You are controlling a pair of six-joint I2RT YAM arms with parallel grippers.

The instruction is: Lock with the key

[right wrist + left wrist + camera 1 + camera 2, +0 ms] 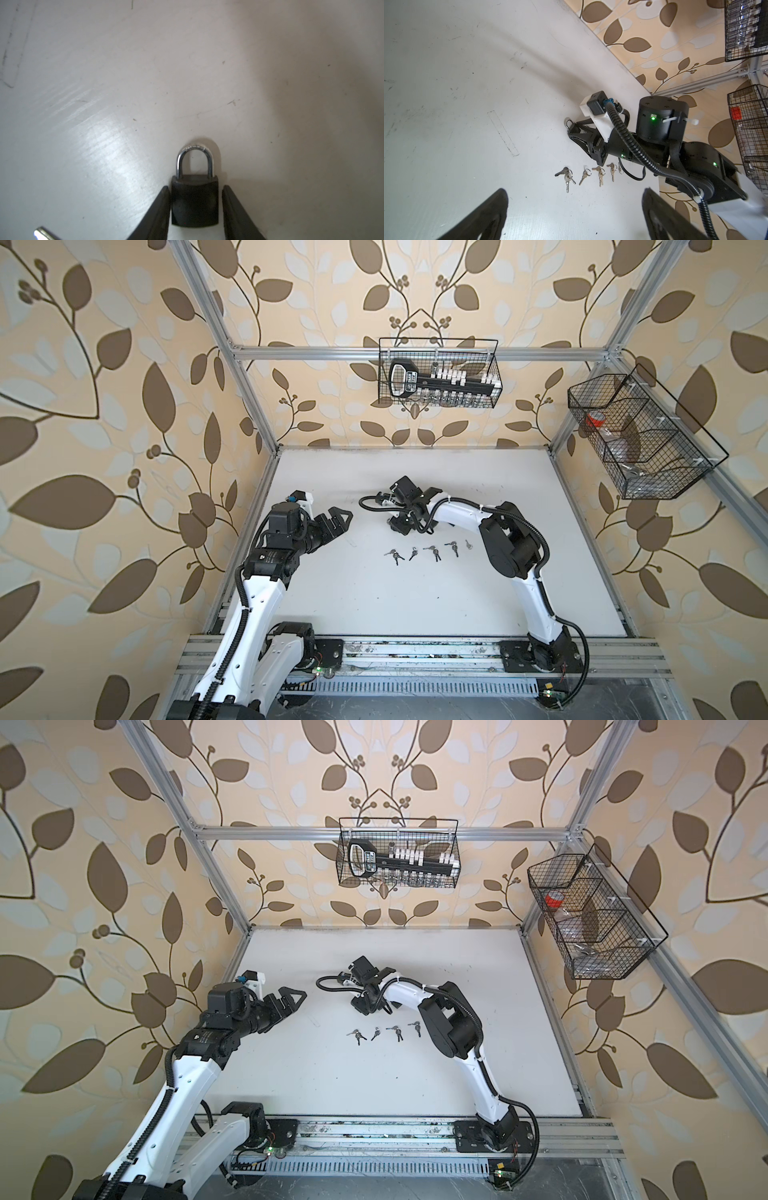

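A small black padlock [195, 199] with a silver shackle lies flat on the white table [374, 605]. My right gripper [196, 188] straddles its body, open; one finger lies close against the body and a narrow gap shows at the other. The left wrist view shows the shackle [568, 122] poking out past that gripper [575, 133]. In the top views the right gripper [395, 524] hides the padlock. Several key bunches [433, 551] lie in a row just in front of it. My left gripper [343, 518] hovers wide open and empty to the left, apart from the keys [566, 176].
A wire basket [438, 373] with a tool set hangs on the back rail. A second wire basket [640, 439] hangs on the right frame. A silver metal tip [41, 232] shows at the right wrist view's edge. Aluminium posts border the table.
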